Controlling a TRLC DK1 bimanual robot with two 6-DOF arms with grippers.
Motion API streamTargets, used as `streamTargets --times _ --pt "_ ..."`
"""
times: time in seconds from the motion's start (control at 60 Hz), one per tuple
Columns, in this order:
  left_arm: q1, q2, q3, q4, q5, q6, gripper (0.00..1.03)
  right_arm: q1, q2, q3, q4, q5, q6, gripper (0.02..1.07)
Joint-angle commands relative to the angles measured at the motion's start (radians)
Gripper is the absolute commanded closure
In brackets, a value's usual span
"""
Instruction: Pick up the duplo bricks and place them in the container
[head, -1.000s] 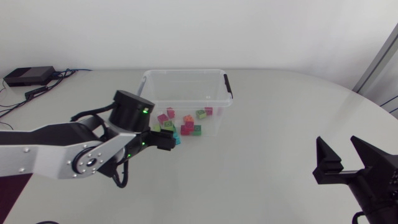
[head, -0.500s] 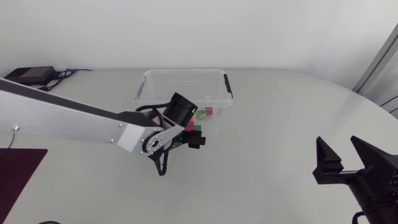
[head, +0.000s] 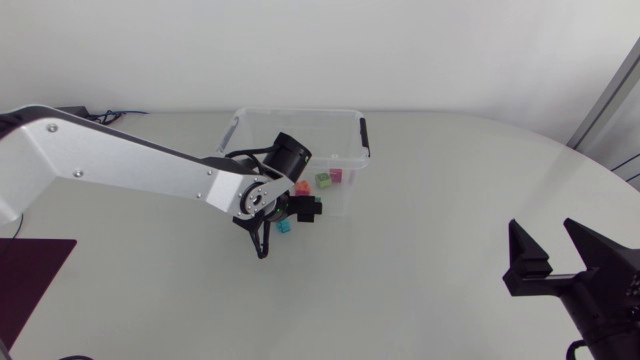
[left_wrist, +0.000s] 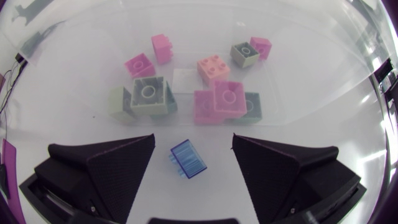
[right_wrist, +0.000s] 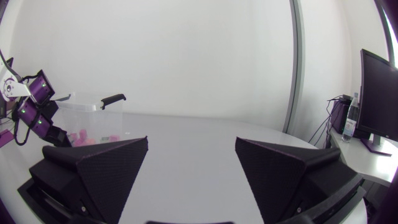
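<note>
Two tools are logged, both spread. The left tool (head: 306, 208) is held low over the table, just in front of the container. The blue brick (left_wrist: 188, 159) is seen loose between its fingers, untouched, near the bricks (left_wrist: 214, 102) inside the container; that gap is shown only by the left wrist view. The right tool (head: 548, 255) is parked over the surface (head: 440, 250), well apart.
</note>
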Motion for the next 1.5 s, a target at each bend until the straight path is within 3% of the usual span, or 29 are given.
streamTargets --times 0.0,0.317,0.517,0.8,0.983,1.2,1.483 --pt "-0.002 0.060 0.023 -0.021 0.010 -0.033 0.17 -0.004 -0.005 -0.020 0.012 -0.004 0.003 0.06" --pt "-0.011 0.092 0.015 -0.053 0.019 -0.042 0.12 -0.004 -0.005 -0.020 0.012 -0.004 0.003 0.06" --pt "-0.010 0.095 -0.002 0.004 0.019 -0.048 0.14 -0.004 -0.005 -0.020 0.012 -0.004 0.003 0.06" --pt "-0.011 0.092 -0.049 0.057 0.022 -0.048 0.36 -0.004 -0.005 -0.020 0.012 -0.004 0.003 0.06" --pt "0.004 0.095 -0.065 0.070 0.043 -0.053 0.61 -0.004 -0.007 -0.022 0.012 -0.004 0.003 0.06" --pt "0.007 0.097 -0.080 0.076 0.045 -0.054 0.70 -0.004 -0.005 -0.022 0.012 -0.004 0.003 0.06" --pt "0.013 0.065 -0.126 0.088 0.045 -0.056 0.73 -0.004 -0.005 -0.020 0.012 -0.004 0.003 0.06"
